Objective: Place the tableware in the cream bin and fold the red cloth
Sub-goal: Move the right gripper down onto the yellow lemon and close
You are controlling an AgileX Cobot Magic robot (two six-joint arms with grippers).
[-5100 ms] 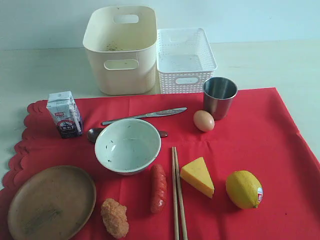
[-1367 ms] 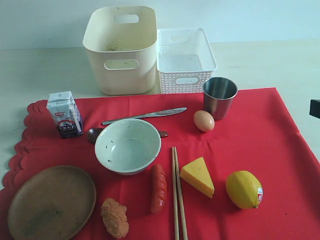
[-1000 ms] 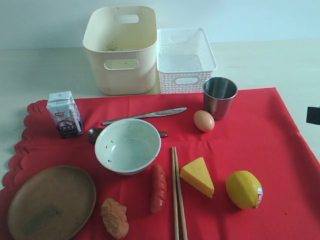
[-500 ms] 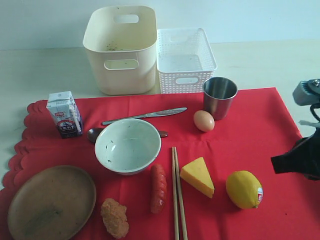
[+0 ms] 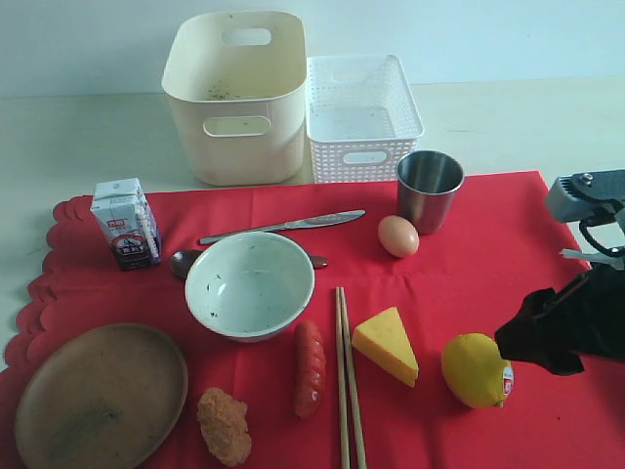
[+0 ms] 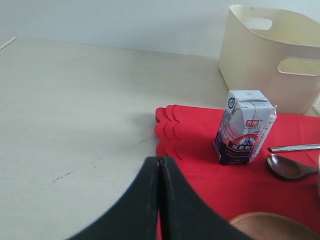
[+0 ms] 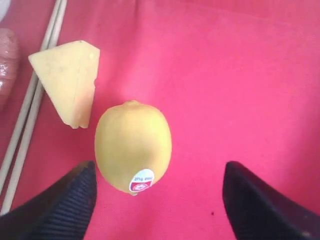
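- Bowl (image 5: 249,283), plate (image 5: 98,396), cup (image 5: 429,189), knife (image 5: 283,226), spoon (image 5: 186,262), chopsticks (image 5: 347,381): all on red cloth (image 5: 508,254), none in cream bin (image 5: 237,98).
- Cloth flat on desk (image 5: 78,137), unfolded.
- Right fingers (image 7: 65,200) spread wide over lemon (image 7: 132,145), empty.
- Left fingers (image 6: 145,200) pressed together, empty.

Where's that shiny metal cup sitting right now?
In the exterior view the steel cup stands upright at the far edge of the red cloth, right of centre, in front of the white lattice basket, with the egg beside it.
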